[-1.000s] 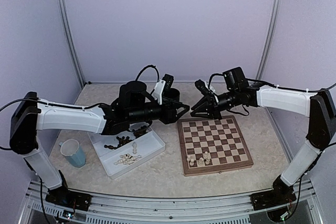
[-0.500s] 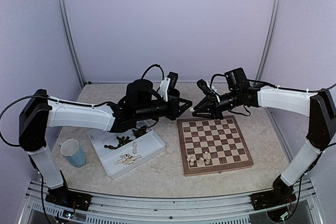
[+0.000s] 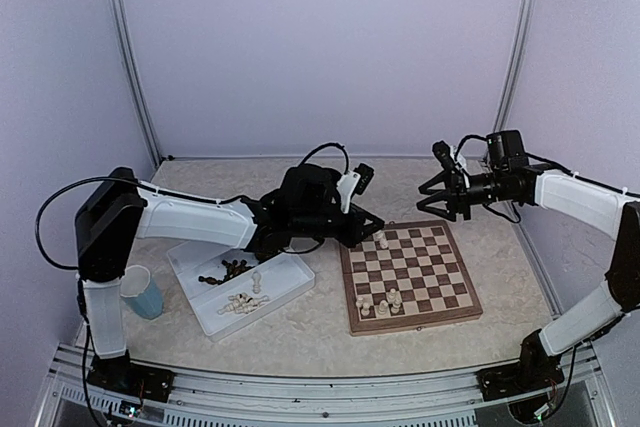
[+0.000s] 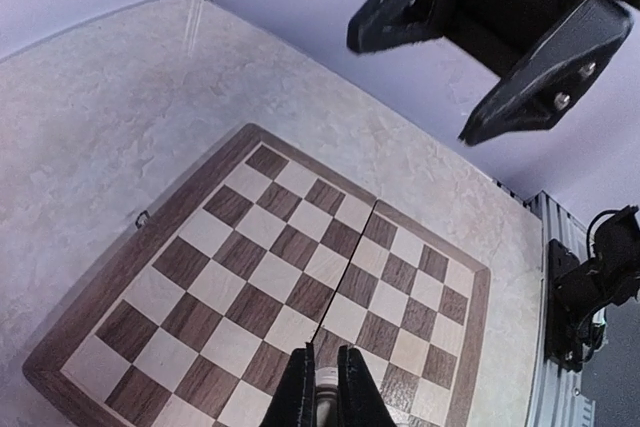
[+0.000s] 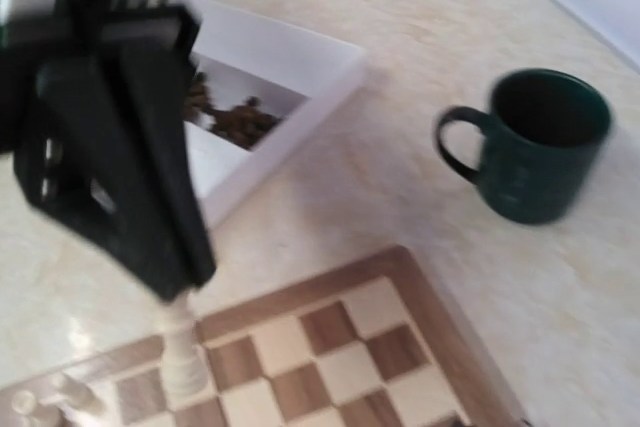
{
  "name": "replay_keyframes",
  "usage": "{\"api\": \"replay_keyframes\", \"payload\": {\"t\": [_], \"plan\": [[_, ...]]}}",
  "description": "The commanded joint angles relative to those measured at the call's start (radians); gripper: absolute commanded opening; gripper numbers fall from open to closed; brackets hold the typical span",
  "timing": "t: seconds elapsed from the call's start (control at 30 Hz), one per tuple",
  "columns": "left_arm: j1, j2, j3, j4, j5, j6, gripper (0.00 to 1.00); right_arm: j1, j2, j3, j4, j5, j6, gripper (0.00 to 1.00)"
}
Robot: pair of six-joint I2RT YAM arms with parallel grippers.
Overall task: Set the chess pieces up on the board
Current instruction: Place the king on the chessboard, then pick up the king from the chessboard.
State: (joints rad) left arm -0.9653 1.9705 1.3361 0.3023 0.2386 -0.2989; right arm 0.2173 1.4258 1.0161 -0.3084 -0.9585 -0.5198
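My left gripper [image 3: 377, 234] [image 4: 326, 387] is shut on a tall cream chess piece [image 3: 381, 241] [image 5: 181, 347]. The piece stands upright, its base on or just above a square near the far-left corner of the board [image 3: 432, 269] [image 4: 250, 277] [image 5: 345, 347]. The fingers [image 4: 296, 392] pinch the piece's top. My right gripper [image 3: 428, 199] [image 4: 410, 87] hangs open above the board's far edge with nothing between its jaws. A few cream pieces [image 3: 381, 304] stand at the board's near left. Dark pieces [image 3: 228, 270] and cream pieces [image 3: 245, 302] lie in the white tray [image 3: 296, 278].
A blue cup [image 3: 143, 292] stands left of the tray. In the right wrist view a dark green mug [image 5: 530, 142] sits on the table beyond the board's far corner, with the tray [image 5: 330, 67] to its left.
The two grippers met above the board's far-left corner. The left shut on the cream piece and brought it down to the board. The right opened and drew back to the right.
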Motion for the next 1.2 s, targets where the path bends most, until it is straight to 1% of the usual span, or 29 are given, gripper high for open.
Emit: {"api": "replay_keyframes", "payload": {"t": [0.0,0.1,0.2,0.3,0.43,0.53,0.63,0.67,0.7,0.83,0.93,1.03,1.1,1.13,1.17], "plan": [[-0.023,0.112,0.152,-0.151,0.001,0.066,0.05,-0.035,-0.016,-0.020,0.002,0.035,-0.043,0.55],[-0.060,0.198,0.247,-0.260,-0.109,0.125,0.05,-0.035,-0.018,-0.030,0.014,0.052,-0.048,0.55],[-0.087,0.240,0.294,-0.299,-0.182,0.154,0.05,-0.035,-0.012,-0.033,0.017,0.063,-0.054,0.55],[-0.101,0.264,0.331,-0.360,-0.216,0.160,0.06,-0.035,-0.008,-0.035,0.013,0.074,-0.061,0.55],[-0.111,0.300,0.369,-0.409,-0.223,0.166,0.09,-0.035,-0.010,-0.036,0.013,0.084,-0.063,0.55],[-0.118,0.318,0.396,-0.438,-0.215,0.172,0.17,-0.035,-0.009,-0.038,0.015,0.091,-0.066,0.55],[-0.122,0.325,0.423,-0.466,-0.212,0.168,0.34,-0.035,-0.005,-0.037,0.013,0.101,-0.066,0.55],[-0.121,0.314,0.424,-0.469,-0.212,0.165,0.38,-0.035,-0.004,-0.034,0.010,0.104,-0.066,0.55],[-0.122,0.304,0.423,-0.469,-0.210,0.164,0.41,-0.035,-0.001,-0.030,0.005,0.108,-0.066,0.55],[-0.117,0.215,0.409,-0.476,-0.180,0.192,0.47,-0.035,0.006,-0.016,-0.028,0.125,-0.089,0.56],[-0.098,0.128,0.380,-0.512,-0.166,0.233,0.49,-0.023,0.026,0.002,-0.080,0.145,-0.130,0.55],[-0.045,0.016,0.319,-0.535,-0.227,0.249,0.52,0.032,0.064,0.022,-0.156,0.214,-0.187,0.54],[0.013,-0.054,0.274,-0.534,-0.230,0.226,0.54,0.088,0.074,0.021,-0.178,0.274,-0.214,0.54],[0.050,-0.100,0.252,-0.532,-0.205,0.214,0.55,0.119,0.076,0.019,-0.185,0.299,-0.226,0.54],[0.088,-0.135,0.224,-0.516,-0.174,0.205,0.75,0.144,0.079,0.019,-0.188,0.319,-0.235,0.54]]}}
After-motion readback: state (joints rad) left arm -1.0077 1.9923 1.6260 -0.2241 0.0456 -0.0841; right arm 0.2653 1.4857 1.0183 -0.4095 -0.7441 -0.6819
